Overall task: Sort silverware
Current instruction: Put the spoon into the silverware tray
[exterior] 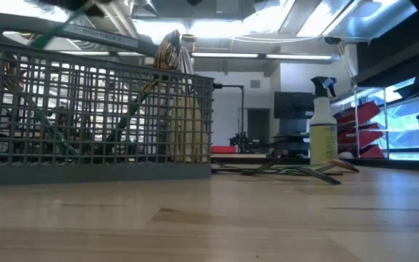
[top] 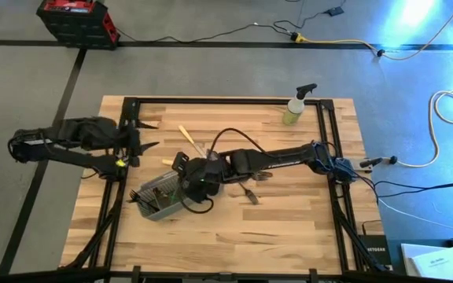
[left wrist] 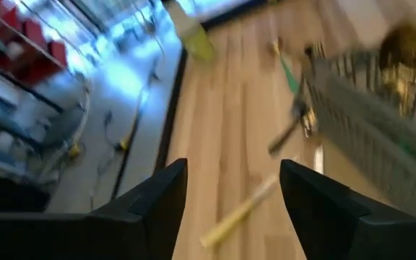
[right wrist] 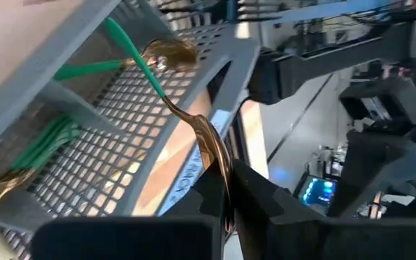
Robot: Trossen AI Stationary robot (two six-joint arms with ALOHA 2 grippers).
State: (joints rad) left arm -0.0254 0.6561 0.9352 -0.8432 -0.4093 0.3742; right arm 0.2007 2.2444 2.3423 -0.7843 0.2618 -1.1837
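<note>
High view from overhead: the right gripper (top: 185,182) hangs over the grey wire-mesh caddy (top: 154,198), fingers clenched on the gold head of a green-handled utensil (right wrist: 166,92) whose handle reaches out from the fingertips over the caddy's compartments. More silverware (top: 250,191) lies on the wooden table (top: 289,228) behind that gripper. The left gripper (top: 149,146) moves well apart, fingers spread and empty.
</note>
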